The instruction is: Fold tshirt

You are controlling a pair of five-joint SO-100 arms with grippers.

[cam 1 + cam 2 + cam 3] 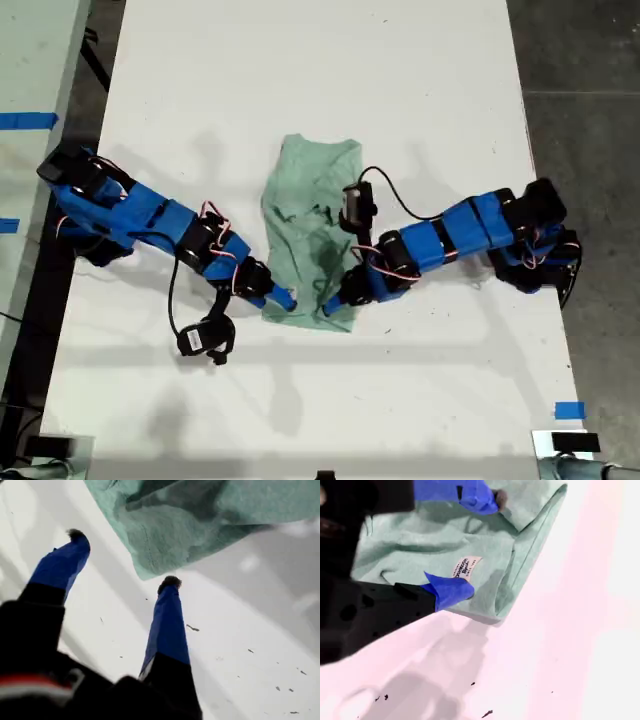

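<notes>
T-shirt: the pale mint-green tshirt (305,215) lies crumpled in a narrow, roughly folded strip at the middle of the white table (300,80). Its sewn-in label (466,566) shows near one corner.
First claw: your first claw (122,558) stands wide, holding nothing. One fingertip (170,582) sits just beside a corner of the cloth (200,525). In the exterior view it (288,299) comes in from that view's right.
Second claw: your second claw (481,542) is spread wide over the cloth (435,540) near the label, with nothing pinched. In the exterior view it (335,300) reaches in from that view's left.
Surface: smooth white tabletop with a few dark specks and a blue tape mark (569,410) near the exterior view's lower right.
Room: grey concrete floor (580,80) on the exterior view's right, and a second pale table (30,60) with blue tape on its left.
</notes>
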